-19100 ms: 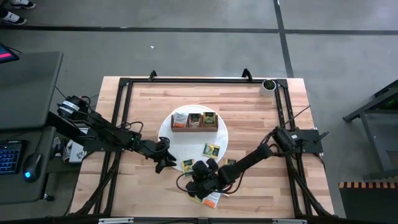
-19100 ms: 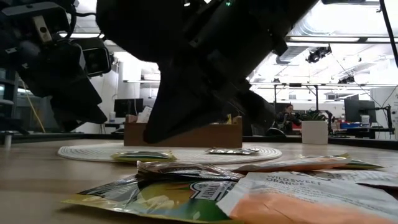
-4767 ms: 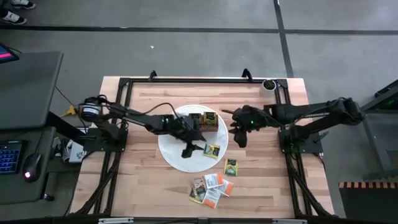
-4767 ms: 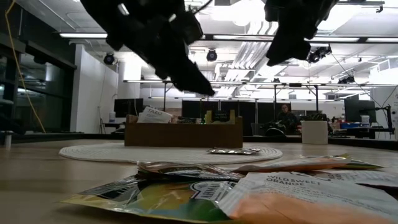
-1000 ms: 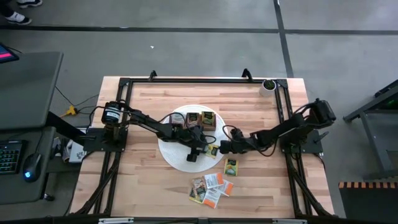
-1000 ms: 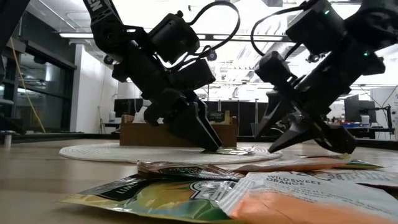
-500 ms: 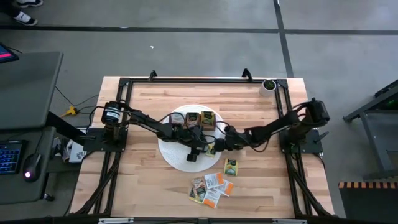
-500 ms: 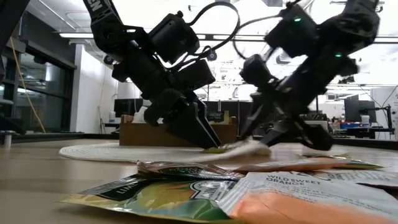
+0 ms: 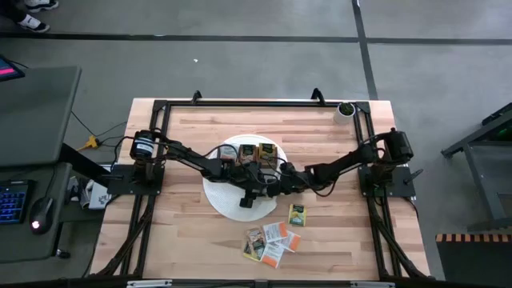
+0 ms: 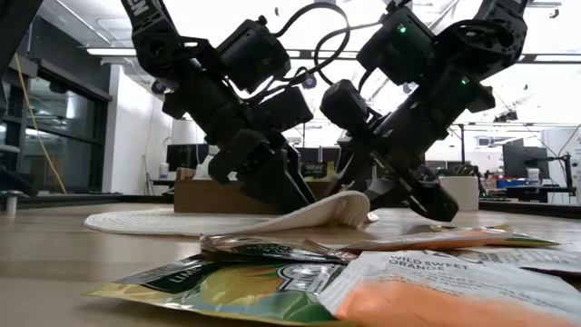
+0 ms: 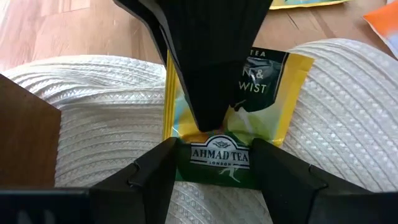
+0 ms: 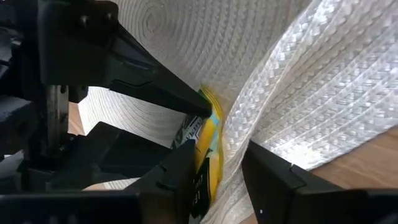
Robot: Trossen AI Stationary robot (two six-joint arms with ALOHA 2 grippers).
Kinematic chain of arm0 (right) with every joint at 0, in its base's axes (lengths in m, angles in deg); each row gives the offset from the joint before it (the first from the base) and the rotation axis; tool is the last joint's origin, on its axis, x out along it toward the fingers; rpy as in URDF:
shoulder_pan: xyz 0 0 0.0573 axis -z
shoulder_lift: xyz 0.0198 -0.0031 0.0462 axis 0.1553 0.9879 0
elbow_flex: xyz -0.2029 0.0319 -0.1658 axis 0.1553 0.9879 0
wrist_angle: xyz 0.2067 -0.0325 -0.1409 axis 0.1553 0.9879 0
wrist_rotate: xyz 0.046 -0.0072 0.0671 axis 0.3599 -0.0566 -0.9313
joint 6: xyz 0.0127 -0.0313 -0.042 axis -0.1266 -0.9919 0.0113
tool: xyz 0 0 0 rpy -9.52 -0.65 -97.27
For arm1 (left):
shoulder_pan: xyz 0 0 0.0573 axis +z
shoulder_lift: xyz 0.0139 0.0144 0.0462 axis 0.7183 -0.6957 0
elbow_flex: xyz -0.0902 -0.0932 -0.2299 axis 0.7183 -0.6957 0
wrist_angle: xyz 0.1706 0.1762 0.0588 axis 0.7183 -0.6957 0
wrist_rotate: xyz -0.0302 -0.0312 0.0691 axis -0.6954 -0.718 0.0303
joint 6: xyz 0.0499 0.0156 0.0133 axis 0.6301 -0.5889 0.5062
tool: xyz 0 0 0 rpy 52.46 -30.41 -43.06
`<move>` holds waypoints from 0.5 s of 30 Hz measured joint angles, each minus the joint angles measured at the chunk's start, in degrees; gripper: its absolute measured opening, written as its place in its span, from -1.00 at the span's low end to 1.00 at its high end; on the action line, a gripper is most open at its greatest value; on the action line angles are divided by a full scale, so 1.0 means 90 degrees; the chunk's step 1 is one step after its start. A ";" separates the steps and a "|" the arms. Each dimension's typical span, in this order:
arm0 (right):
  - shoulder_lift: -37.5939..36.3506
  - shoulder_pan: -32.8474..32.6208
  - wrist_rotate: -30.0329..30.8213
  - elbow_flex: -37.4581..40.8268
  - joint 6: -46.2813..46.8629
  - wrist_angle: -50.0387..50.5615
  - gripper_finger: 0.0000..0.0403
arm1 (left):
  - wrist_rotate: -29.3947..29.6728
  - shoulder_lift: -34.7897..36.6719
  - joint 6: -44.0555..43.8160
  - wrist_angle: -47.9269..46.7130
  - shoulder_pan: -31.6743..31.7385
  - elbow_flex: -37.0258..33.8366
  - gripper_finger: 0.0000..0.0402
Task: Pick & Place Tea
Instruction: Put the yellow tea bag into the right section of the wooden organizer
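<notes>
Read "AHMAD TEA LONDON" on yellow-green tea packet (image 11: 227,134) lying on white mat (image 11: 93,106), between spread left gripper (image 11: 214,163) fingers. Seemingly pinched with lifted mat edge by right gripper (image 12: 219,163); raised edge plainest from table height.

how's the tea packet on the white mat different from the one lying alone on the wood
The mat packet sits on the white mat with left gripper and right gripper both at it; the lone packet lies on bare wood, untouched. The mat's edge curls up beside the first; the second lies flat. Both look yellow-green.
</notes>
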 joint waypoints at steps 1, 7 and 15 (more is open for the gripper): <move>-0.0007 0.0000 -0.0011 0.0002 -0.0002 0.0020 -0.41 | 0.0000 0.0000 0.0000 0.0000 0.0000 0.0000 0.02; -0.0007 -0.0043 -0.0084 0.0007 -0.0015 0.0030 -0.59 | -0.0005 0.0000 0.0000 -0.0002 0.0000 0.0000 0.02; -0.0007 -0.0129 -0.0249 0.0010 -0.0012 0.0026 -0.78 | -0.0022 0.0002 0.0006 -0.0005 -0.0005 0.0000 0.02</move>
